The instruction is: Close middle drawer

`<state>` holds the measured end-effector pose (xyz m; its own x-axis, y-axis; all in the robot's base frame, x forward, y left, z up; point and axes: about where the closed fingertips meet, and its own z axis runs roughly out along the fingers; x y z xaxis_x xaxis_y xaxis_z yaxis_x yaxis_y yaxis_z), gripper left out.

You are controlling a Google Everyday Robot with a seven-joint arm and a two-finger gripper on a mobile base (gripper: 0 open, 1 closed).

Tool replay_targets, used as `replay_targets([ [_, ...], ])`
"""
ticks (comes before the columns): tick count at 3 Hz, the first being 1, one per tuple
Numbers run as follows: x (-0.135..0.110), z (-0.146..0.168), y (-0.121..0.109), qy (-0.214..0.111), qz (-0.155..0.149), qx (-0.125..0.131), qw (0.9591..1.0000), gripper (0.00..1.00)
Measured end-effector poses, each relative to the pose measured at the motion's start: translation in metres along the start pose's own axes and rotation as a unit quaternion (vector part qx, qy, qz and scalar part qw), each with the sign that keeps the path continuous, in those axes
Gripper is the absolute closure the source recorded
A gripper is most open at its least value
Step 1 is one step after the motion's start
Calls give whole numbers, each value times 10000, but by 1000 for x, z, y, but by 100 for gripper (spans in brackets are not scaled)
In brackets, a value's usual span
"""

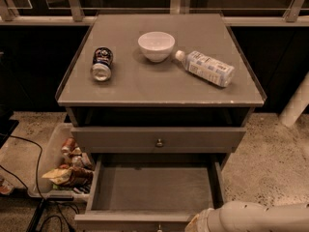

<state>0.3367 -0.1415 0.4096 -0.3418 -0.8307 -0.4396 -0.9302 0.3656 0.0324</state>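
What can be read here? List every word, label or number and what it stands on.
Soda can: label too blurred to read.
Plastic bottle: label print too small to read.
Middle drawer, and the gripper at its front edge: no text.

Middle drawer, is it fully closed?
No, the middle drawer stands pulled out, its bare inside showing, with the gripper at its front edge, lower right.

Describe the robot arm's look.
The arm is a smooth, off-white tube at the lower right, with a ringed joint and a tan-tinted rounded end by the front of the drawer. No cables or markings show. The gripper is out of view below the frame.
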Motion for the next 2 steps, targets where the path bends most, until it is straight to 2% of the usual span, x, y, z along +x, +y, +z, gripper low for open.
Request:
replay_targets([
  [1, 0, 0, 0, 0, 0, 0, 10000, 13],
  [2, -1, 1, 1, -39, -2, 1, 10000, 0],
])
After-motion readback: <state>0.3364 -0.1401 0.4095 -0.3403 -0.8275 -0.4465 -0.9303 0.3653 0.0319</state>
